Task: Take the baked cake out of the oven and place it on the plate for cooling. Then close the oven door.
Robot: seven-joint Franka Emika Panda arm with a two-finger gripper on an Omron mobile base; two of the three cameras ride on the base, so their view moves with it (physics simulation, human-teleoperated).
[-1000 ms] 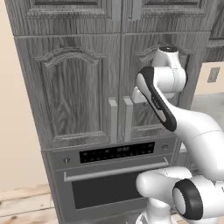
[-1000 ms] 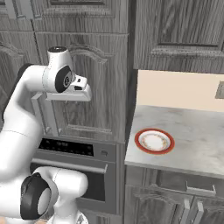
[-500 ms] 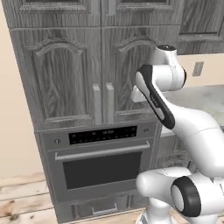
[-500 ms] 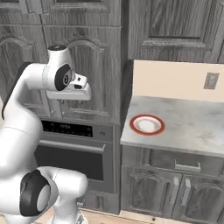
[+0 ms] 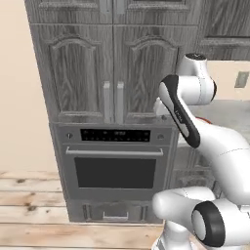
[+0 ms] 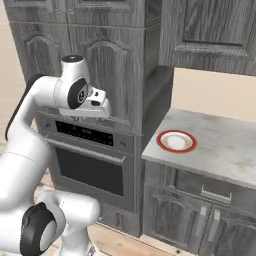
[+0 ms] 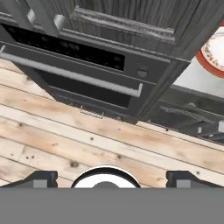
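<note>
While the gripper (image 7: 107, 177) hangs high in front of the oven (image 5: 117, 163) with its jaws spread wide and nothing between them, the hand view looks down past the two dark fingertips (image 7: 41, 178) onto pale wooden floor planks (image 7: 87, 144) lying bare before the oven. The oven door (image 5: 115, 171) stands shut and upright, a flat grey steel panel with a black glass window; its long silver bar handle (image 7: 72, 74) runs level across the door's top edge, just under the black control strip (image 5: 115, 135) with a round knob (image 7: 141, 71) at the end. Below the door sits a narrow drawer (image 5: 115, 212). Above the oven rise two tall wood-grain cabinet doors (image 5: 112, 68) with arched panels. Right of the oven, a grey stone counter (image 6: 220, 145) carries the plate (image 6: 176, 141), round, red-orange at the rim and cream in the middle, lying flat near the counter's oven-side edge with open surface beyond it. I cannot tell where the baked cake is.
</note>
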